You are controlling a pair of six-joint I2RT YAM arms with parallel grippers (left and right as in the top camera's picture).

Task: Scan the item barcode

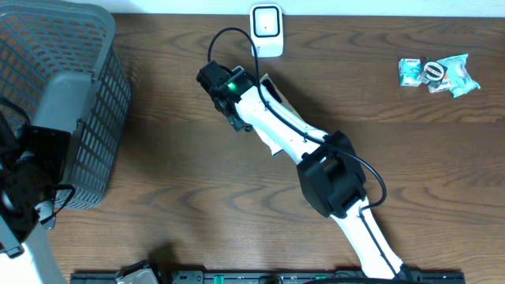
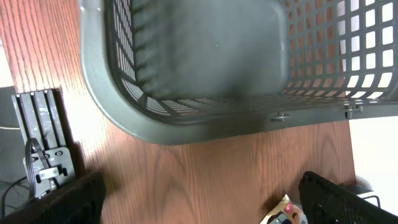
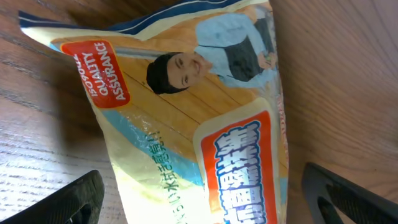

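Lying flat on the surface [image 3: 339, 74] mid-frame under the wide-spread, empty right hand [image 3: 202, 191], the packet [image 3: 180, 124] is judged light, limp and slippery, best pinched at one sealed edge.

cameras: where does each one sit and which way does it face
Overhead: fixed above, looking straight down at the table; both arms show.
Left wrist: on the left gripper, facing the basket's corner; its open fingers show.
Right wrist: on the right gripper, close above the packet; open fingers show.
Shared: overhead and left wrist both see the basket.
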